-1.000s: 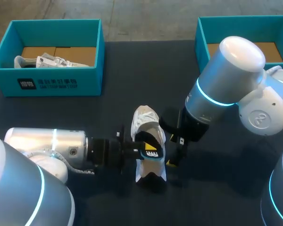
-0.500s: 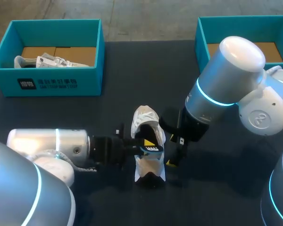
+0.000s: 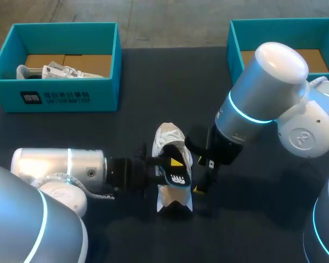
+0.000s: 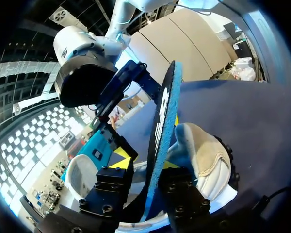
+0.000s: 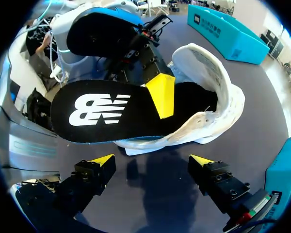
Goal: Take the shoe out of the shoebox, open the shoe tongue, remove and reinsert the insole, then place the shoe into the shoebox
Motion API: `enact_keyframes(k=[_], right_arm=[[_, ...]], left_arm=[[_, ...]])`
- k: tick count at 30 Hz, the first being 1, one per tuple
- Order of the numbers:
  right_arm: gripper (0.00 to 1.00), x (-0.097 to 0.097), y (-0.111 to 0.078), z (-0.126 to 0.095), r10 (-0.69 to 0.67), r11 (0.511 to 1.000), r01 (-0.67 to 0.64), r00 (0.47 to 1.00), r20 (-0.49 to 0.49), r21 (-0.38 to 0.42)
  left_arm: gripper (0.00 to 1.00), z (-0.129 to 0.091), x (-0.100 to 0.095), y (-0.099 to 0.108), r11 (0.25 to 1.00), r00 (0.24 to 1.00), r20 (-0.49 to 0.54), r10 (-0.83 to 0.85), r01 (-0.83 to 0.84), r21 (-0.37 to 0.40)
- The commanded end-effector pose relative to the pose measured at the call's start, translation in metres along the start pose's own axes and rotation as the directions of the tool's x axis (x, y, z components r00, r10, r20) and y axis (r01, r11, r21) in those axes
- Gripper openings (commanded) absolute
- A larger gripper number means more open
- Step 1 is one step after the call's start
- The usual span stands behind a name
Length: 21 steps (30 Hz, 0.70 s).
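A white shoe (image 3: 169, 137) lies on the dark table, toe toward the far side. Its black insole (image 3: 177, 176) with a blue edge sticks out of the opening, the front end inside the shoe (image 5: 208, 73). My left gripper (image 3: 172, 170) comes in from the left with the insole (image 4: 162, 111) edge-on between its fingers; a thin gap shows on one side, so it stands open. One yellow fingertip (image 5: 161, 94) rests on the insole's (image 5: 102, 111) top. My right gripper (image 5: 153, 160) hangs open just right of the shoe (image 4: 203, 155), holding nothing.
A teal shoebox (image 3: 60, 98) at the far left holds another white shoe (image 3: 60, 71). A second teal shoebox (image 3: 233, 44) stands at the far right, partly behind my right arm (image 3: 263, 93). Bare dark table lies between the boxes and in front of the shoe.
The left gripper's fingers have spread apart around the insole. The insole has tipped, its printed face now showing more from above. The right arm has not moved.
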State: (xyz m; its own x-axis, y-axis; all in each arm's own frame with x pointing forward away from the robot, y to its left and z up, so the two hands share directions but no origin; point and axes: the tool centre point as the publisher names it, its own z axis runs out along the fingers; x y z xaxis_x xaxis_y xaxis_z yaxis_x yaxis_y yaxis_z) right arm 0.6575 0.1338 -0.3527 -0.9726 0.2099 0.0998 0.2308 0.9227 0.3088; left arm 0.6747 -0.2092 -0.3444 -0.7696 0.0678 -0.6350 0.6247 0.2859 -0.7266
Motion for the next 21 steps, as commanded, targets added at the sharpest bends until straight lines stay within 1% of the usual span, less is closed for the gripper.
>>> enact_keyframes(k=[1, 6, 11, 12, 13, 15, 16, 21], right_arm=[[1.0, 0.002, 0.0, 0.001, 0.001, 1.0, -0.001, 1.0, 0.005, 0.002], [1.0, 0.002, 0.0, 0.001, 0.001, 1.0, -0.001, 1.0, 0.005, 0.002], [1.0, 0.002, 0.0, 0.001, 0.001, 1.0, -0.001, 1.0, 0.005, 0.002], [1.0, 0.002, 0.0, 0.001, 0.001, 1.0, -0.001, 1.0, 0.005, 0.002], [1.0, 0.002, 0.0, 0.001, 0.001, 1.0, -0.001, 1.0, 0.005, 0.002], [1.0, 0.002, 0.0, 0.001, 0.001, 1.0, -0.001, 1.0, 0.005, 0.002], [1.0, 0.002, 0.0, 0.001, 0.001, 1.0, -0.001, 1.0, 0.005, 0.002], [1.0, 0.002, 0.0, 0.001, 0.001, 1.0, -0.001, 1.0, 0.005, 0.002]], left_arm=[[0.33, -0.014, 0.002, -0.007, 1.0, 1.0, 0.005, 0.004, -0.004, 0.022], [0.31, -0.018, 0.003, -0.015, 0.998, 1.0, -0.007, 0.005, -0.005, 0.067], [0.28, -0.018, 0.003, -0.019, 0.997, 1.0, -0.014, 0.013, -0.011, 0.079], [0.25, -0.017, 0.003, -0.02, 0.996, 1.0, -0.017, 0.012, -0.01, 0.085], [0.2, -0.017, 0.004, -0.021, 0.996, 1.0, -0.019, 0.013, -0.011, 0.088], [0.04, -0.016, 0.005, -0.022, 0.995, 0.999, -0.028, 0.019, -0.016, 0.098], [0.0, -0.016, 0.005, -0.023, 0.995, 0.999, -0.032, 0.022, -0.019, 0.103], [0.0, -0.01, 0.007, -0.024, 0.992, 0.998, -0.048, 0.052, -0.046, 0.118]])
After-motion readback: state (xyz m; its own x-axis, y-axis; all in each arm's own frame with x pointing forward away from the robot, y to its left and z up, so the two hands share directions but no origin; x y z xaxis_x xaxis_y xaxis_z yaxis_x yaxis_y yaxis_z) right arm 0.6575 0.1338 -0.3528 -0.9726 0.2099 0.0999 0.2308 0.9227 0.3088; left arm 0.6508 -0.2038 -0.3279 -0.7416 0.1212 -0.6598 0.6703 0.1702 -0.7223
